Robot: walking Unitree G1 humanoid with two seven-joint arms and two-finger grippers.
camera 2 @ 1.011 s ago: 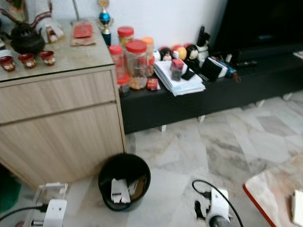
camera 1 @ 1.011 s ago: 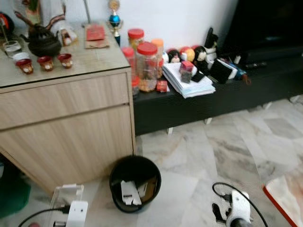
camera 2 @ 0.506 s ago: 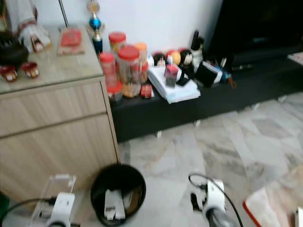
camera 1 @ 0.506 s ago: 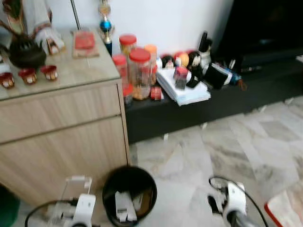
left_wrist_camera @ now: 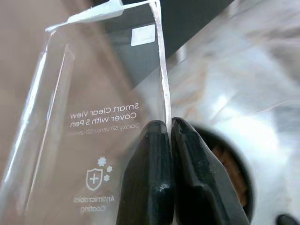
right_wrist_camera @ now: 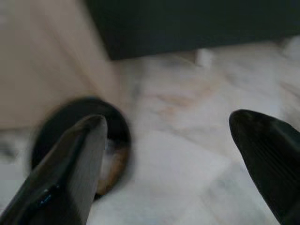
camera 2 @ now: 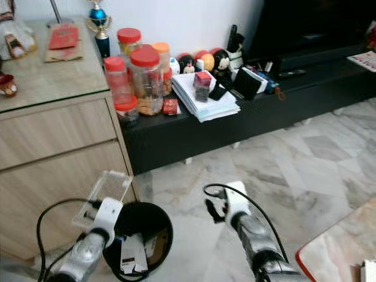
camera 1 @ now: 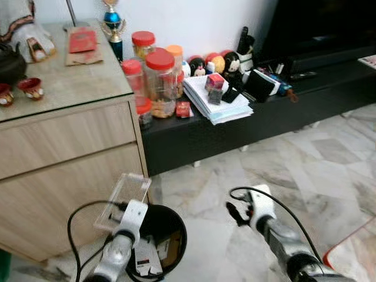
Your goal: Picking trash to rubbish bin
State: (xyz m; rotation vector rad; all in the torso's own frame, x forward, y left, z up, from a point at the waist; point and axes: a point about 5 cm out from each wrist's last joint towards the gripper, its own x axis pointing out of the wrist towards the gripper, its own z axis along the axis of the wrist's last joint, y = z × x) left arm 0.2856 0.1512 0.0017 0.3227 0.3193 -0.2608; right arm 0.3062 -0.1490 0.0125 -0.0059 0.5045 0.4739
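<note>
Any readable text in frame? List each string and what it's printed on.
On the clear plastic package clamped in the left gripper:
"Smart Clear View Cover with S Pen"
"Galaxy S21 Ultra" (small; the rest of that line is faint)
"Antimicrobial Coating" (under a shield icon)
Labels on the red-lidded jars and papers in the rubbish bin: too small to read.

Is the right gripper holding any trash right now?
No, the right gripper is open with nothing between its fingers, hanging over the marble floor beside the bin.
</note>
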